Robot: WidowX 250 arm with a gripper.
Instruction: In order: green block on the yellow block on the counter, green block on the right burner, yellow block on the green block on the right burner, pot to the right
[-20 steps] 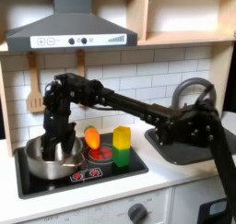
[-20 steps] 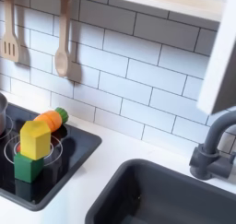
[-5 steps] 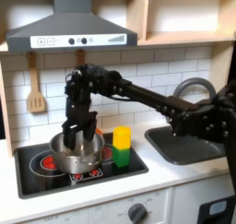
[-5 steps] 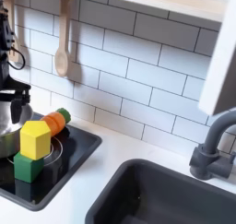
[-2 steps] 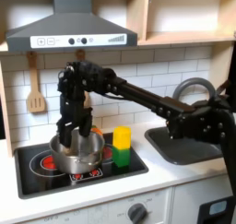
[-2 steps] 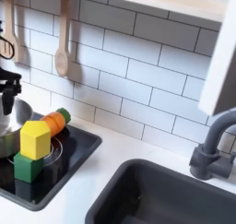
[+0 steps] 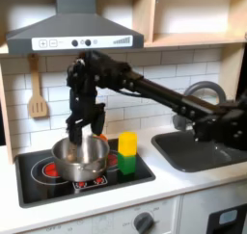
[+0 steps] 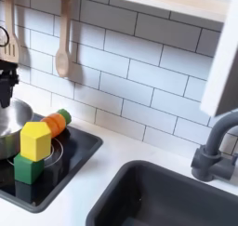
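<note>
Yellow block (image 7: 127, 143) sits stacked on green block (image 7: 126, 164) on the hob's burner (image 7: 108, 170) at the first exterior view's right side of the black panel; the same stack shows in the second exterior view, yellow (image 8: 34, 140) over green (image 8: 27, 167), on the dark hob (image 8: 51, 157). Steel pot (image 7: 81, 158) sits on the hob just beside the stack, to the first exterior view's left of it, close to it but contact can't be told; in the second exterior view the pot (image 8: 11, 117) is at the left edge, behind the blocks. Gripper (image 7: 86, 132) hangs over the pot w/ fingers pointing down, tips above the rim, apart from it; fingers look spread w/ nothing between them, so open. Arm reaches in from the first exterior view's right, across the sink (image 7: 198, 149). Orange-and-yellow toy w/ green end (image 8: 57, 121) lies on the hob behind the stack, partly hidden by the pot and gripper in the first exterior view. Pale counter (image 8: 112, 153) runs betw. hob and sink. Wooden spatula (image 7: 37, 94) hangs on the tile wall under the range hood (image 7: 75, 28); wooden spoon (image 8: 62, 46) hangs on the wall in the second exterior view. Grey faucet (image 8: 217, 146) at the second exterior view's right.
</note>
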